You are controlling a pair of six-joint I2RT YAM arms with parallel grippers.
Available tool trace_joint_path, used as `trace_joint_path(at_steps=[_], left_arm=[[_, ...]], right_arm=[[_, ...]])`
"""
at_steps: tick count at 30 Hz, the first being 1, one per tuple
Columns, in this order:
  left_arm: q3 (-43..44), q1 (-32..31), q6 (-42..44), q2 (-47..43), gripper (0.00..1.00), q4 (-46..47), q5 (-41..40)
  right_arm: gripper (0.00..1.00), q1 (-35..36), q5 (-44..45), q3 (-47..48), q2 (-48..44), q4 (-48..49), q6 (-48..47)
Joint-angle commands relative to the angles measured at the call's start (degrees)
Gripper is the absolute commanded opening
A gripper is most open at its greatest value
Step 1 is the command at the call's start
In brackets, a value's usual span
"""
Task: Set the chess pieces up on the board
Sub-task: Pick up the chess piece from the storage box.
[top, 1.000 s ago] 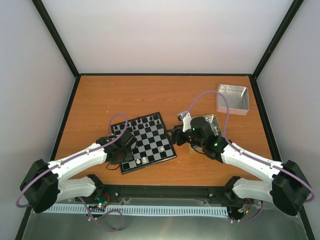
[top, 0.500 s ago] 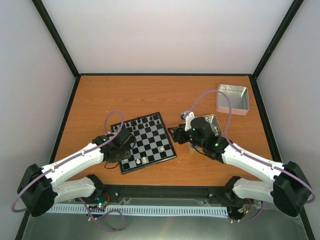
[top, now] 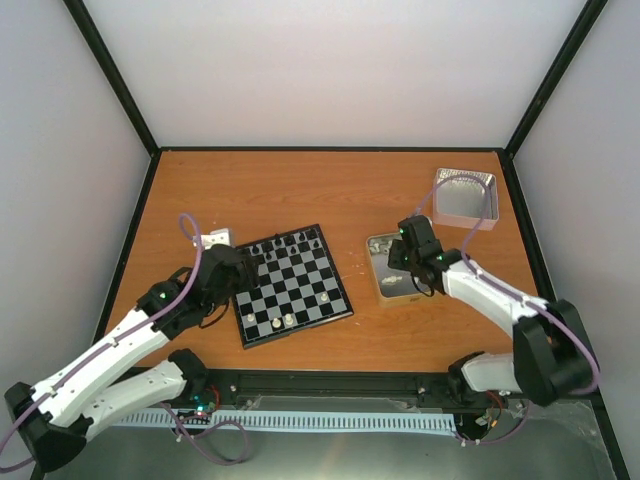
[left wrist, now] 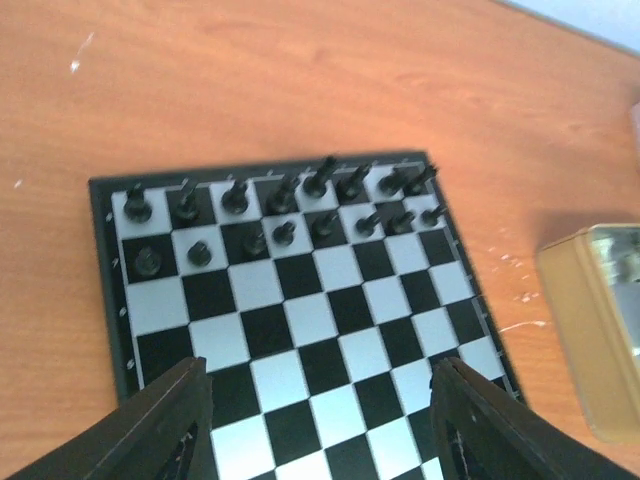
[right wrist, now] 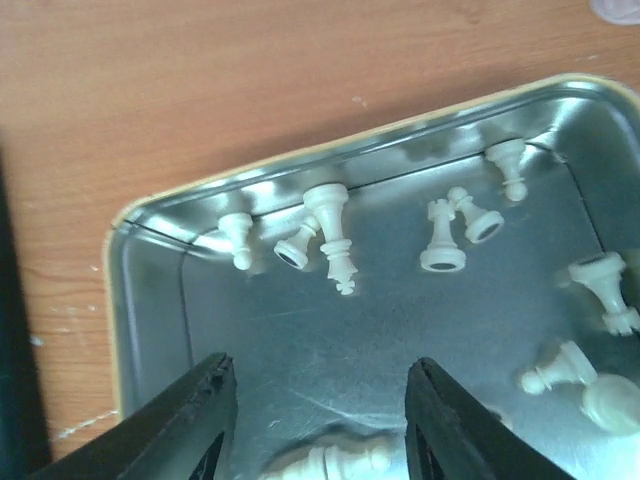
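Note:
The board [top: 300, 290] lies at centre left, with black chessmen along its two far rows [left wrist: 280, 215]. Four white chess pieces [top: 283, 321] stand on its near rows. My left gripper [top: 250, 268] hovers over the board's left edge, open, with only bare squares between its fingers [left wrist: 170, 420]. My right gripper [top: 398, 260] hangs open over a silver tin [top: 385, 290]. Several white chess pieces [right wrist: 330, 235] lie loose in that tin [right wrist: 140, 300]. One of them [right wrist: 340, 462] lies between the right fingertips [right wrist: 195, 420], untouched.
A second silver tin [top: 465, 197] stands at the back right of the orange table [top: 300, 190]. In the left wrist view the tin with the pieces [left wrist: 595, 330] sits just right of the board. Black frame posts and white walls surround the table.
My left gripper has opened and drawn back from the board's near-left squares to its left edge. My right gripper has swung right and away, from beside the board to above the tin, its jaws narrowing slightly.

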Motion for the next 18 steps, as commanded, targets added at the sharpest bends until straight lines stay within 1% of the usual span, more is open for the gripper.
trace_joint_path(at_steps=[1,4,8,12,15,18], left_arm=[[1.37,-0.32,6.24,-1.99,0.62,6.52,-1.02],[1.27,-0.32,5.85,-1.48,0.62,6.14,-0.28],[0.84,-0.32,5.15,-1.12,0.63,5.93,1.08],[-0.02,-0.3,4.99,-1.68,0.64,6.36,2.24],[-0.4,-0.32,5.01,-2.25,0.64,6.59,2.26],[-0.35,-0.32,4.93,-2.55,0.65,6.63,2.34]], right_arm=[[0.45,-1.82,-4.09,5.52,8.2,-3.29,-4.95],[0.43,-2.82,-5.32,7.41,12.2,-2.9,-5.55],[0.42,-4.24,-4.38,9.48,16.22,-2.65,-3.7],[0.42,-4.88,-5.8,11.41,20.39,-2.21,-4.74],[0.38,-5.05,-6.33,12.9,23.26,-3.03,-5.5],[0.32,-5.22,-5.9,12.85,24.28,-2.82,-5.37]])
